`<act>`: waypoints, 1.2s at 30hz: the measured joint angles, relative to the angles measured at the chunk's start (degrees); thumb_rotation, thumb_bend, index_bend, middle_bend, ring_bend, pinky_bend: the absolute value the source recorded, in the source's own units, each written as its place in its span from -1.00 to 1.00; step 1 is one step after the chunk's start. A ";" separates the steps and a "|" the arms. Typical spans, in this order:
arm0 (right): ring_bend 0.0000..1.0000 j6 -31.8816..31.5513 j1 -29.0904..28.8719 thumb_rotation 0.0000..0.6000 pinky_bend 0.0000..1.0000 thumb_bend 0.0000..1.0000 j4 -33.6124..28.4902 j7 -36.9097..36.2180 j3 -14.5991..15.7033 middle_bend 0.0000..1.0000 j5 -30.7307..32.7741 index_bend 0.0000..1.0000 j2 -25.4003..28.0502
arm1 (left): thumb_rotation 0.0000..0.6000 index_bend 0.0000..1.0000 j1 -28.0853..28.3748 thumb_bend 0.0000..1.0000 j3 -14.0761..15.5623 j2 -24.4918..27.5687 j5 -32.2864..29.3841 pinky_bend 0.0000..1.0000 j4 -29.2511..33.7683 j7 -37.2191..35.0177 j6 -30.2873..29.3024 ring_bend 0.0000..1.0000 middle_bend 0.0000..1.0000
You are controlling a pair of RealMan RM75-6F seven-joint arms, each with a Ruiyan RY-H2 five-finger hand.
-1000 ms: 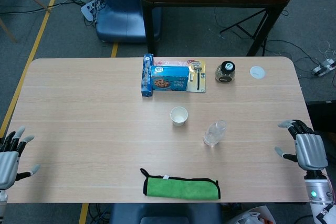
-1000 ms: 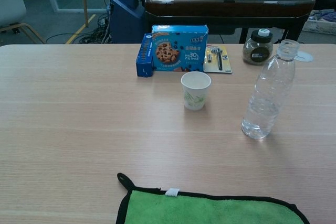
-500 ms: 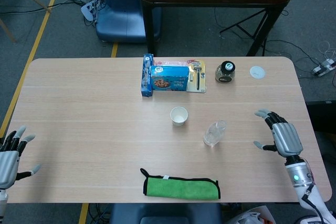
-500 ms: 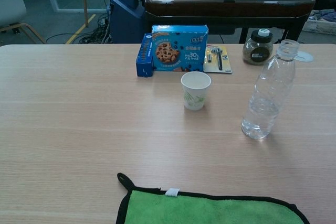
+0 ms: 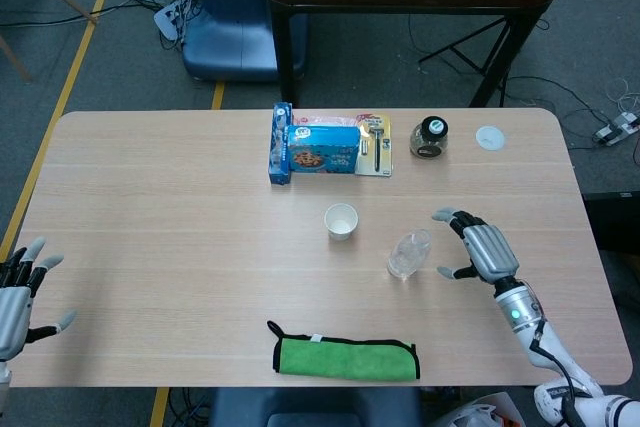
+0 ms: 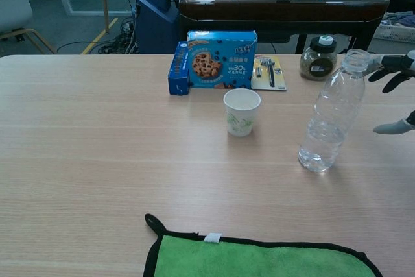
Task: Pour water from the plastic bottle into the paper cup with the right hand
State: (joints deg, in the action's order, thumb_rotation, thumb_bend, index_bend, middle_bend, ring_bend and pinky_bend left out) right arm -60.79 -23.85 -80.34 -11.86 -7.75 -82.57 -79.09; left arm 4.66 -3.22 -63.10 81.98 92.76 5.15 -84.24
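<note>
A clear plastic bottle [image 5: 409,253] [image 6: 331,114] stands upright and uncapped on the table, with a little water in its base. A white paper cup [image 5: 341,220] [image 6: 242,111] stands upright to its left, empty as far as I can see. My right hand [image 5: 477,246] [image 6: 394,85] hovers just right of the bottle with fingers spread, a small gap from it and holding nothing. My left hand [image 5: 18,292] hovers at the table's front left edge, fingers apart and empty; the chest view does not show it.
A green cloth [image 5: 346,357] [image 6: 259,256] lies at the front edge. At the back sit a blue cookie box [image 5: 322,148] [image 6: 220,60], a slim blue box [image 5: 280,143], a carded tool [image 5: 376,144], a dark jar [image 5: 429,136] [image 6: 318,58] and a white lid [image 5: 489,137].
My right hand has moved left from the table's right edge to just beside the bottle and now shows in the chest view. Bottle, cup and left hand have stayed put.
</note>
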 measured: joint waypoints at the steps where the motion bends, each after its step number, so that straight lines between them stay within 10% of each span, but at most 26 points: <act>1: -0.67 0.25 -0.35 1.00 -0.45 -1.00 0.33 -0.26 0.03 -0.66 -0.08 -0.57 -0.40 | 1.00 -0.57 -0.04 -0.76 0.00 0.05 -0.01 -0.39 0.07 -0.02 -0.04 -0.95 -1.00; 36: -0.67 -1.93 -5.46 1.00 -0.45 -1.00 18.70 -24.74 5.57 -0.51 -8.19 -0.57 -13.43 | 1.00 -0.57 -0.55 -0.76 -0.10 0.64 0.05 -0.39 1.05 -0.53 -0.77 -0.95 -1.00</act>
State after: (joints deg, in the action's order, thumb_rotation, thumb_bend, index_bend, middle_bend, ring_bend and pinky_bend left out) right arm -62.72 -29.31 -61.64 -36.60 -2.18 -90.76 -92.52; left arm 4.12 -3.32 -62.46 82.03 93.81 4.62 -85.01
